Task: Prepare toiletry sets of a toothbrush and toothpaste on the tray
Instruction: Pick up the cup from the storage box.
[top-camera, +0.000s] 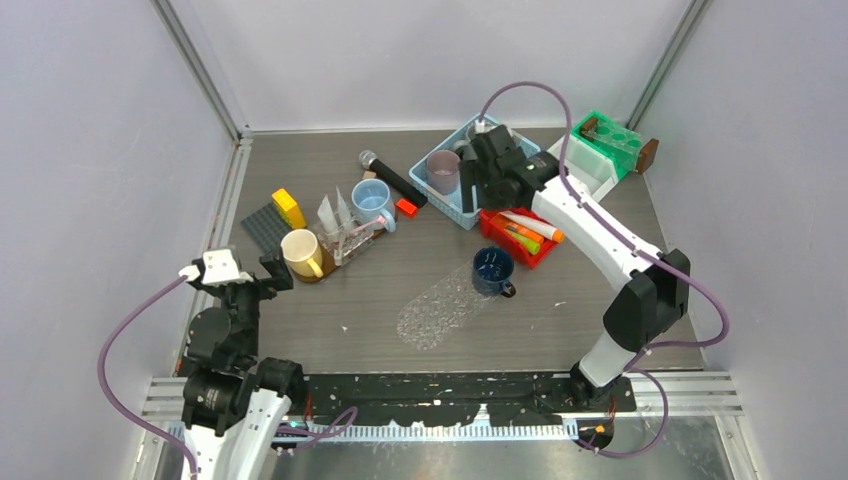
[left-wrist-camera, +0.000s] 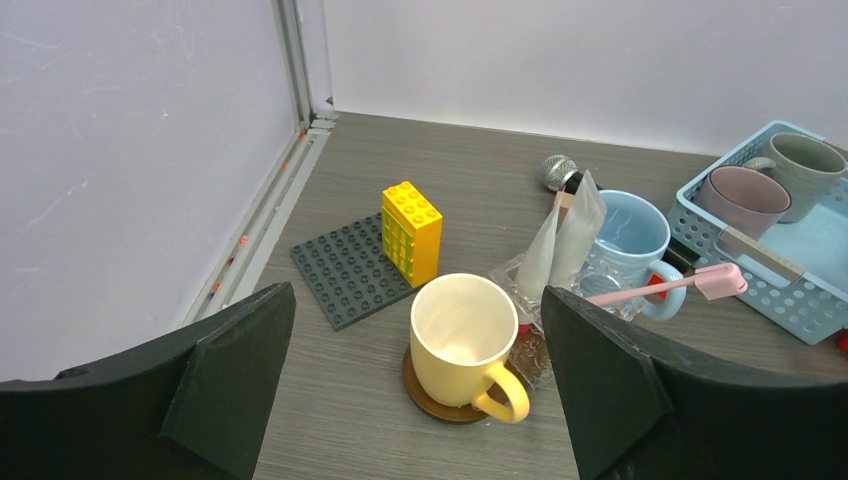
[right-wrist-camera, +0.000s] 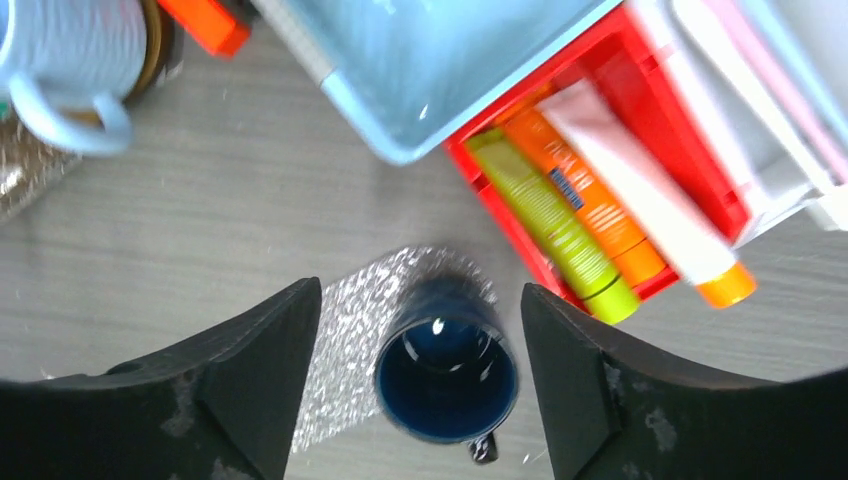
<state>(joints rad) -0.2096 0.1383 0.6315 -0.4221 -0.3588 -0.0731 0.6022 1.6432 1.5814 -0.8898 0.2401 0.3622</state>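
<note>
Hovering released and empty near the red tray (right-wrist-camera: 680, 130) holding three toothpaste tubes (right-wrist-camera: 590, 215) side by side, the right end effector (right-wrist-camera: 420, 290) seems free to fetch the pink toothbrush (left-wrist-camera: 660, 289); the left end effector (left-wrist-camera: 417, 295) hangs open.

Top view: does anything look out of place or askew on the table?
Yes. A pink toothbrush lies tilted against the light blue mug, well apart from the red bin. In that bin, the white toothpaste tube overhangs the wall, its orange cap sticking outside.
</note>
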